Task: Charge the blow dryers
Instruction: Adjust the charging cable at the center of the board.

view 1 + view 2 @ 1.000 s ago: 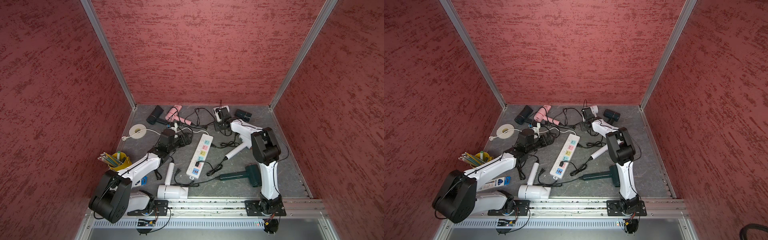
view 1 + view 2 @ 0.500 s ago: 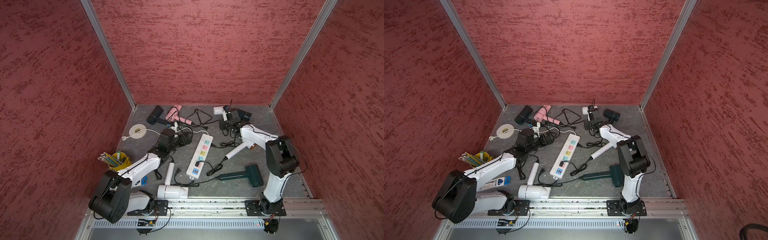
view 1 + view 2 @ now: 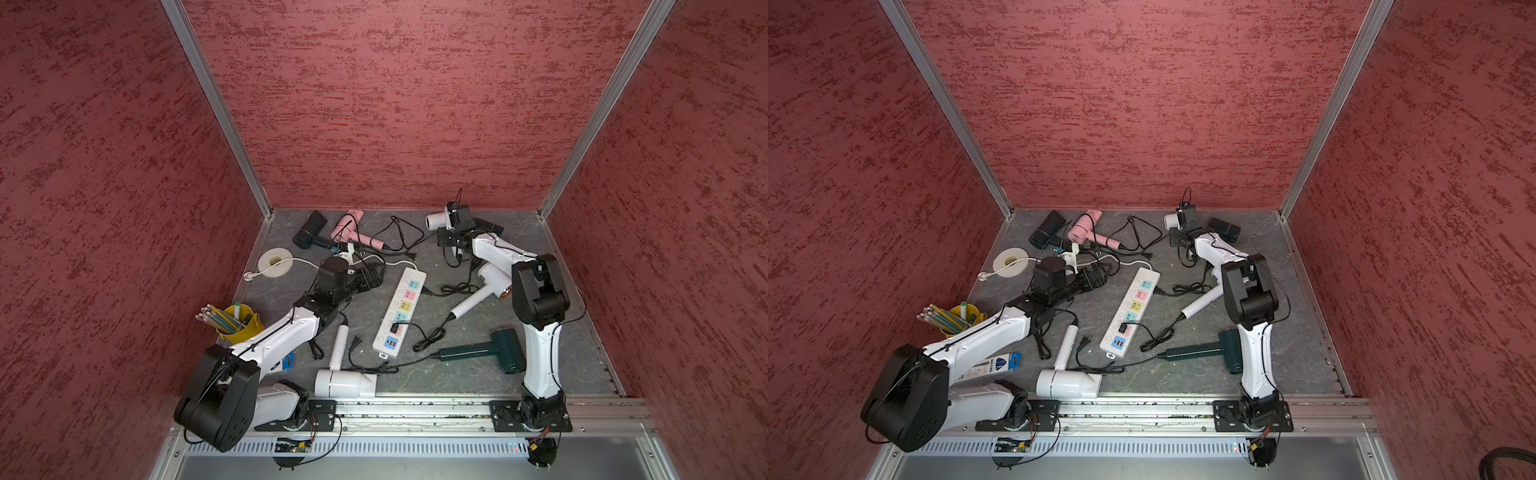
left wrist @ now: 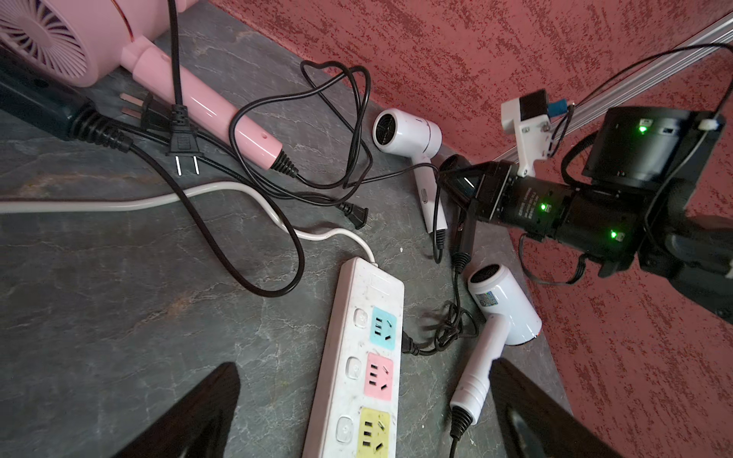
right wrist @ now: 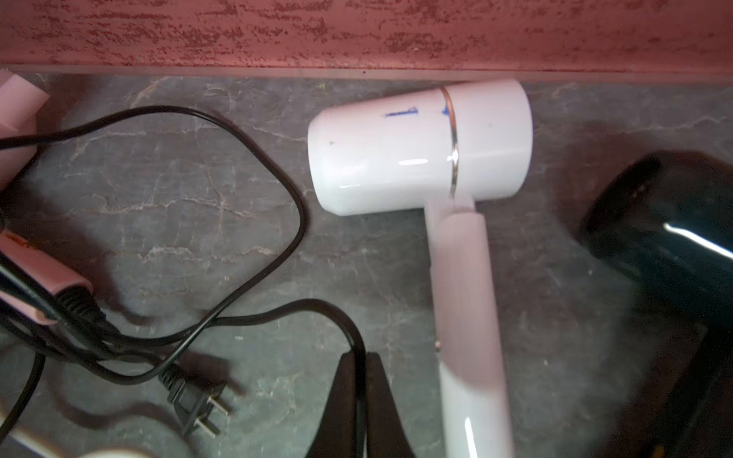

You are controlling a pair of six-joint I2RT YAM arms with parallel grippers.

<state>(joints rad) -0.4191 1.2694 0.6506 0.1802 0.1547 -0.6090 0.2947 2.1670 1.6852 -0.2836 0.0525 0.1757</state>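
Note:
My right gripper (image 5: 361,368) is shut on a thin black cord (image 5: 277,313) at the back of the table, beside the handle of a white blow dryer (image 5: 420,146) by the wall. A loose plug (image 5: 194,404) lies close by. My left gripper (image 4: 365,400) hangs open above the far end of the power strip (image 3: 401,316) and holds nothing. Other blow dryers lie around: pink (image 3: 353,226), black (image 3: 309,230), black (image 3: 488,227), white (image 3: 490,278), dark green (image 3: 505,351), white (image 3: 345,382). One black plug sits in the strip.
A yellow cup of pencils (image 3: 239,322), a tape roll (image 3: 274,262) and a blue pack (image 3: 286,361) lie at the left. Black cords tangle between the pink dryer and the strip. Red walls close in three sides.
The right arm swung its elbow out to the right and back, and its gripper shifted right, then slightly left, along the back wall. The left arm has not moved.

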